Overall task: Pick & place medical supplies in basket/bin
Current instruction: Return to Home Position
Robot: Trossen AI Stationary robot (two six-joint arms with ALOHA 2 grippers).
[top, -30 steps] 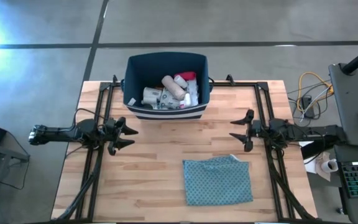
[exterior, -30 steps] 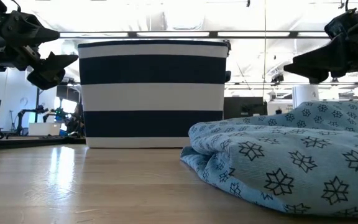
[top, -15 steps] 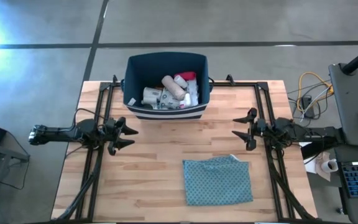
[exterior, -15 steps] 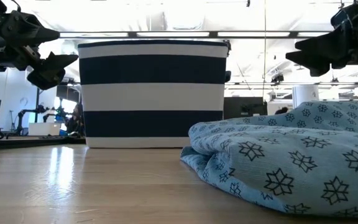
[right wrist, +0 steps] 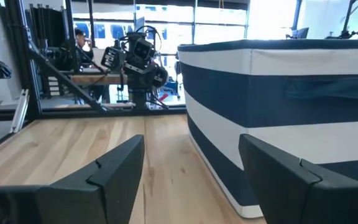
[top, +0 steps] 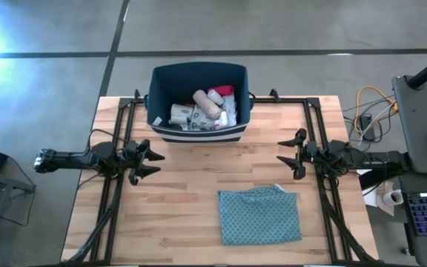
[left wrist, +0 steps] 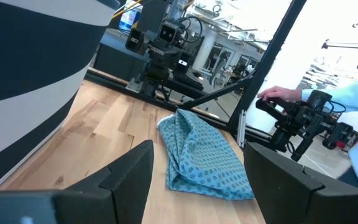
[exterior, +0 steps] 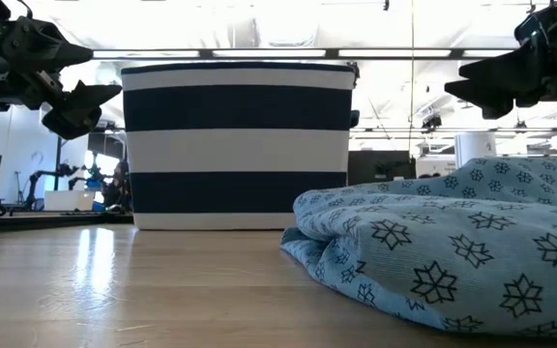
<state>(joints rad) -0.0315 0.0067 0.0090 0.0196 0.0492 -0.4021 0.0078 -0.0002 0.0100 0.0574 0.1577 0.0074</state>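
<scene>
The basket (top: 154,96), dark navy with white stripes, stands at the table's far middle. The medical supplies (top: 206,107), white bottles, a tan roll and a red piece among them, lie inside it. My left gripper (top: 156,163) hovers open and level at the table's left side, pointing toward the table's right. Facing it at the right side, my right gripper (top: 279,151) hovers open and level too. Nothing is between the fingers of either in the wrist views (left wrist: 197,180) (right wrist: 191,174). In the low view, both grippers (exterior: 75,101) (exterior: 472,87) hang well above the tabletop.
A teal patterned cloth (top: 260,215) lies crumpled at the near right, below my right gripper. Bare wood lies between the two grippers (top: 213,159). Black frame rails (top: 117,133) run along both sides. A person's hand (left wrist: 277,94) shows beyond the table's right side.
My right gripper has risen a little and tipped up to level, drawing slightly back toward the table's right edge.
</scene>
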